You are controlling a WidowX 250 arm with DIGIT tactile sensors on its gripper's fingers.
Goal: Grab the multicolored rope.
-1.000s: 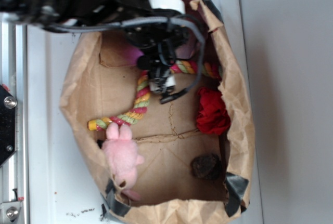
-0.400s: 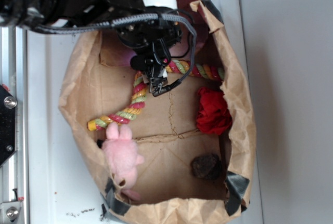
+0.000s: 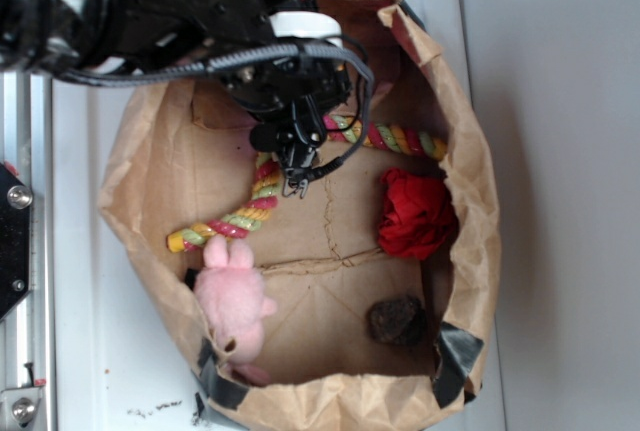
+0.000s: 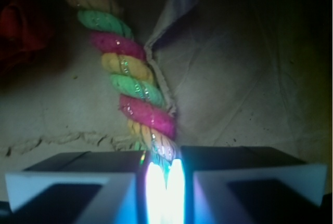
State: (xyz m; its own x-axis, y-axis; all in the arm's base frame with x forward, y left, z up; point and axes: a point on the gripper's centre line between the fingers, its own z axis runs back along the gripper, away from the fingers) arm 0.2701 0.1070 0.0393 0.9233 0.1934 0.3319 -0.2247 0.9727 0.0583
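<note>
The multicolored rope [image 3: 255,209] lies bent inside the brown paper bag [image 3: 140,166], striped red, yellow, orange and pale green. One arm runs down left to a yellow end; the other runs right toward the bag wall. My gripper [image 3: 296,156] is over the rope's bend and is shut on it. In the wrist view the rope [image 4: 132,89] runs away from between my two fingers [image 4: 244,182], which are pressed close on its strands. The part of the rope under the gripper is hidden in the exterior view.
A red cloth ball [image 3: 415,215] lies at the bag's right. A pink plush bunny [image 3: 233,296] lies at the lower left, near the rope's end. A dark brown lump [image 3: 396,319] sits at the lower right. The bag's walls stand all round.
The gripper has closed on the rope's bend. The rope's right arm has straightened and shifted right. The bag's walls have spread a little.
</note>
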